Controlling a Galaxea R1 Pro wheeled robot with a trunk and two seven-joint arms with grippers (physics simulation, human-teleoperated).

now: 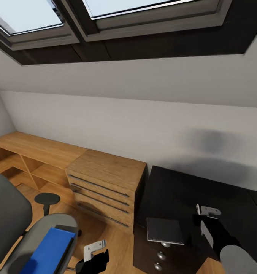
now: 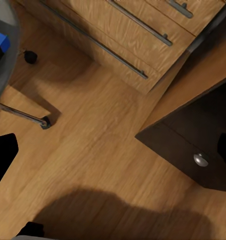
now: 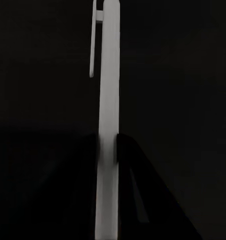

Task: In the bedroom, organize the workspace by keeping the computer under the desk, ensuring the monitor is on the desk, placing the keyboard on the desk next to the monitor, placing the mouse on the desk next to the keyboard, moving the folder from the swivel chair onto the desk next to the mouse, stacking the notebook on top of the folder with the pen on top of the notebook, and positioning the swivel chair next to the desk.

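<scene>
Right gripper (image 1: 205,216) sits over the black desk (image 1: 174,194), clamped on the white pen (image 3: 108,125) — it runs straight out between the fingers. The notebook (image 1: 164,230) lies on the desk just left of that claw. Left gripper (image 1: 93,254) hangs above the wooden floor (image 2: 102,150) — can't tell its jaws. The blue folder (image 1: 52,249) is on the swivel chair (image 1: 14,228) to its left.
</scene>
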